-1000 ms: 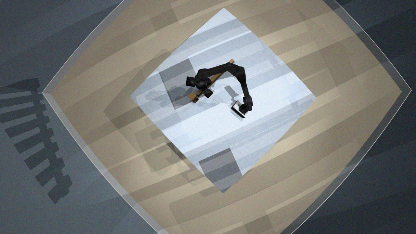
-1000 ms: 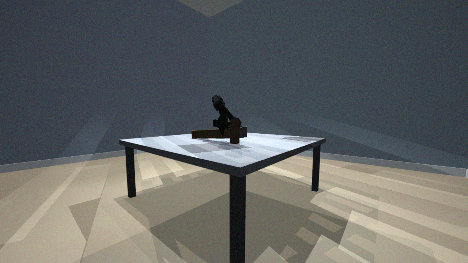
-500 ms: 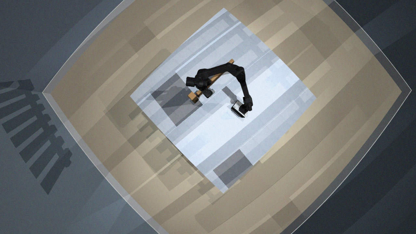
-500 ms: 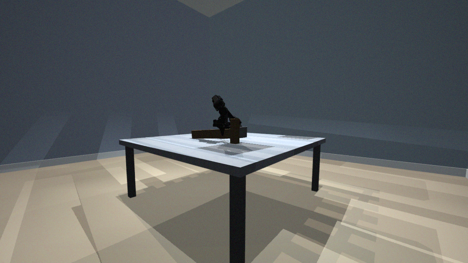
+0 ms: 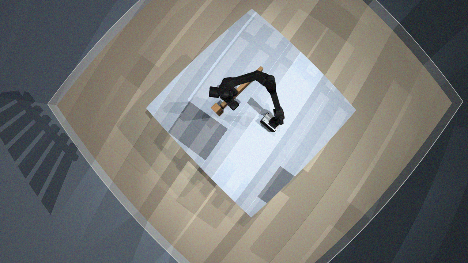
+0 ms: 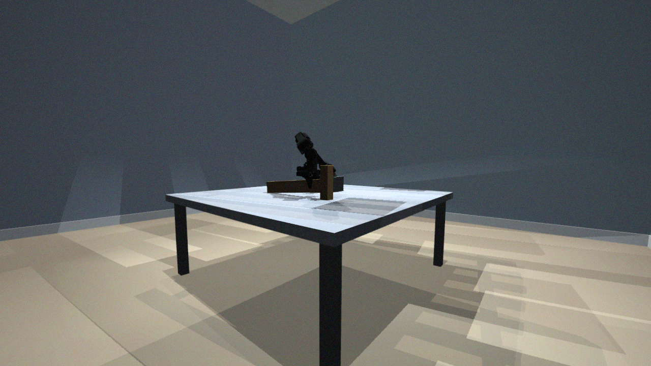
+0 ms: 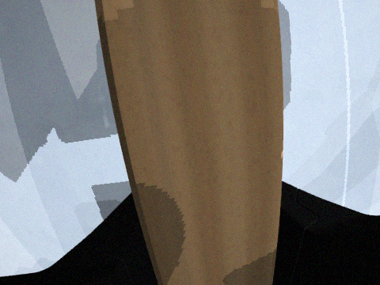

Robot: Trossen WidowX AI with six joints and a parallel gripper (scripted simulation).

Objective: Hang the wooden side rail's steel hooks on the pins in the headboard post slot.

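The wooden side rail (image 5: pixel 243 87) (image 6: pixel 291 186) (image 7: pixel 202 119) is held on edge just beside the headboard post (image 5: pixel 217 109) (image 6: pixel 326 182), its hook end toward the post and its length running away over the counter (image 5: pixel 310 98) (image 6: pixel 255 209) (image 7: pixel 317 119). The gripper (image 5: pixel 227 95) (image 6: pixel 309 184) (image 7: pixel 195 176) is closed on the rail, with a finger at each broad side, nearer the post than the far end. The hooks and the slot cannot be made out well enough for seating to be judged.

The rail should handle as a stiff, moderately light piece of wood, not fragile. Because it is long, most of its weight is probably carried beyond the grip, so tipping or pivoting between the fingers could be expected if it were lifted there alone. The broad faces, close to the post, seem the right place for hold to be taken: the hooks can be steered from there, and the far end can be left to bear on the counter. Smooth faces might slip, so lowering should be slow and the squeeze kept square.
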